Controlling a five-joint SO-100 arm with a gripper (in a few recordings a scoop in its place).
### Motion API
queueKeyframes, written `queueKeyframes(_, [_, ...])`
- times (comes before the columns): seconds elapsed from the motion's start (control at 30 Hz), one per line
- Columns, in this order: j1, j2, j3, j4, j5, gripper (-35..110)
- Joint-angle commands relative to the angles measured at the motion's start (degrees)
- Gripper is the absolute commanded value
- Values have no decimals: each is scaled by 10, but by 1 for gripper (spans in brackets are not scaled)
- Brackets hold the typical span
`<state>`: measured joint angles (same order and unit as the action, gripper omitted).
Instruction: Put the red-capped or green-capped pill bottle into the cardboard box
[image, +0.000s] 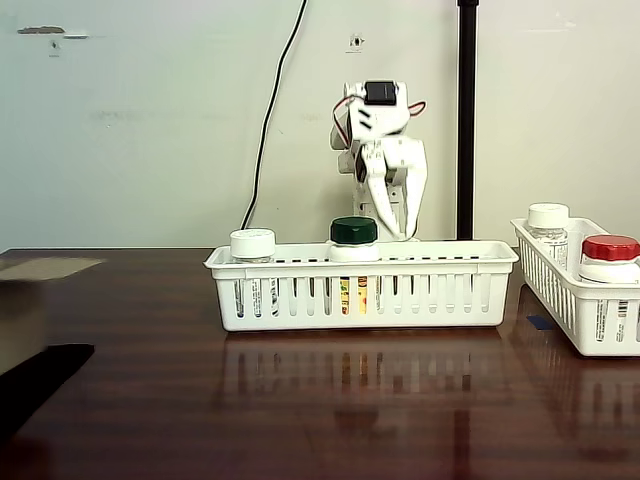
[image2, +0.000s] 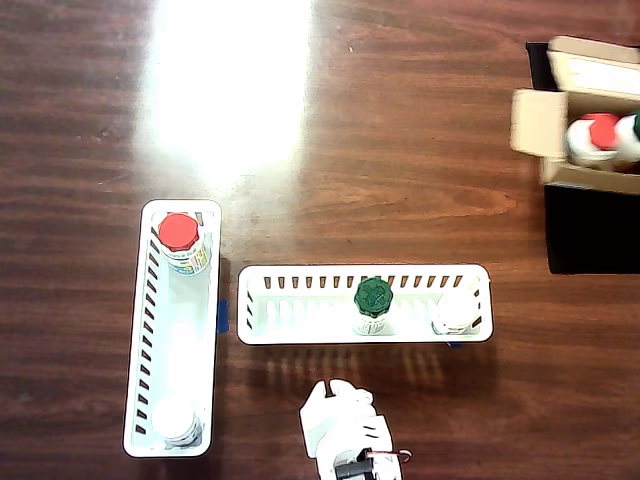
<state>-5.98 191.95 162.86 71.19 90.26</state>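
Pill bottle: upright, red cap up, in side basket | green-capped bottle, white-capped bottle: middle basket | cardboard box: table corner | end effector: behind basket, empty, fingers closed

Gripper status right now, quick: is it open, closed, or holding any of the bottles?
Gripper: empty, hanging behind the middle basket near the green-capped bottle; the fingers are closed.

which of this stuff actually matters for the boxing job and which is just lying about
Job:
red-capped bottle
green-capped bottle
cardboard box, a red-capped bottle already inside
tool

Lying about:
white-capped bottles
white baskets
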Motion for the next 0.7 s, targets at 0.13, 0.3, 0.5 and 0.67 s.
queueKeyframes(0.13, [-41,49,68,-57,71,2])
queueKeyframes(0.3, [-95,47,68,-57,84,2])
queueKeyframes(0.5, [-194,48,68,-57,-93,2])
queueKeyframes(0.67, [-226,48,68,-57,-216,2])
